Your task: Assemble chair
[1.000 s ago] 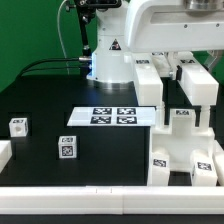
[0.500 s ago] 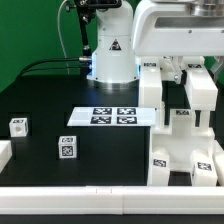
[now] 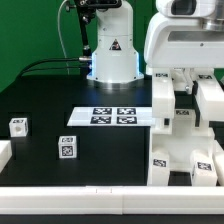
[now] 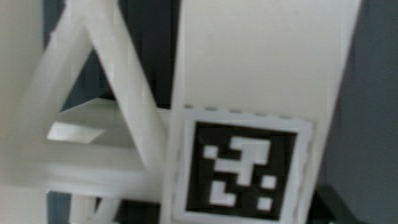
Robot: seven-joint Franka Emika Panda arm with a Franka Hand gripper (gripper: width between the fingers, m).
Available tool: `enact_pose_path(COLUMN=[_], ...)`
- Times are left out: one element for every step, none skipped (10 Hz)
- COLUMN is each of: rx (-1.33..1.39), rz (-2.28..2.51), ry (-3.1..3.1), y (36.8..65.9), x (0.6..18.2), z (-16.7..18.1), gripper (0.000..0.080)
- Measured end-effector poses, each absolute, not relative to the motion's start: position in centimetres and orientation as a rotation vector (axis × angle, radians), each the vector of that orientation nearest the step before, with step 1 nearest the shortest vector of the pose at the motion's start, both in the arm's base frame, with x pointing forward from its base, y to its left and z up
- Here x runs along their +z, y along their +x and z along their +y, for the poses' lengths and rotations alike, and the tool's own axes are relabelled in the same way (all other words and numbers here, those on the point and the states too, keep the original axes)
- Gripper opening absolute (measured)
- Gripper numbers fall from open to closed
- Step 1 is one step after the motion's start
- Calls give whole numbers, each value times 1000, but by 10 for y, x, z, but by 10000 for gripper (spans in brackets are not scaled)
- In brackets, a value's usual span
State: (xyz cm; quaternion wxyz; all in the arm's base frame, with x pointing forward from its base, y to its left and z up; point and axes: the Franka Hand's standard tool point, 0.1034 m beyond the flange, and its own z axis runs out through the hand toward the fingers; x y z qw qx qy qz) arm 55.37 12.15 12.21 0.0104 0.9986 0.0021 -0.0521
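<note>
Green cloth (image 3: 25, 35) backs the scene. A flat black table (image 3: 45, 95) fills the exterior view, closed at the front by a low white rim (image 3: 90, 195). The thin white marker board (image 3: 112, 116) lies flat at mid-table. Behind the marker board stands the glossy white robot base (image 3: 112, 55), and black cables (image 3: 45, 66) trail from it toward the exterior view's left.

Just beside the marker board, on the exterior view's right, stands the white plastic chair (image 3: 185, 150). It is a partly built stack of blocky tagged pieces that reaches almost to the front rim. Over it hangs the large white arm body (image 3: 190, 40), with the end effector (image 3: 186, 100) beneath. Two white uprights flank that spot, and the end effector is clenched, most likely on a piece.

The wrist view, blurred and very close, shows a flat white tagged slab (image 4: 240, 165) next to slanted white bars (image 4: 98, 90).

In front of the marker board, toward the exterior view's left, sits a small white tagged cube (image 3: 66, 149). A second tagged cube (image 3: 18, 126) sits farther that way, well apart from the board. A white block (image 3: 3, 152) is cut off by the picture's edge.

Bare black table lies open between the marker board and the cubes, and again behind the board on the exterior view's left. The side toward the chair is crowded.
</note>
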Motion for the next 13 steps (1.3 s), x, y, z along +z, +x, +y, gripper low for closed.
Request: enact_pose_path(rx=[-148,-133,-120,-120,-120,-120,-118,-110,-112,-104,-93,-79,-70], rz=[13,31,61,54,54,53,39,-3,-26,-31,-29,-25,-26], ry=[3118,3120,3121,3122,3122,3122,3124,3131,3140,3141,3142,3142,3141], y=[555,557,559,559,559,559,559,556,552,552,552,554,557], x=[121,121,121,121,121,121,121,121,121,121,120,119,117], z=[124,124,123,123,123,123,123,122,120,118,118,119,119], gripper=[307,307,307,307,307,308,308,307,307,307,307,308,308])
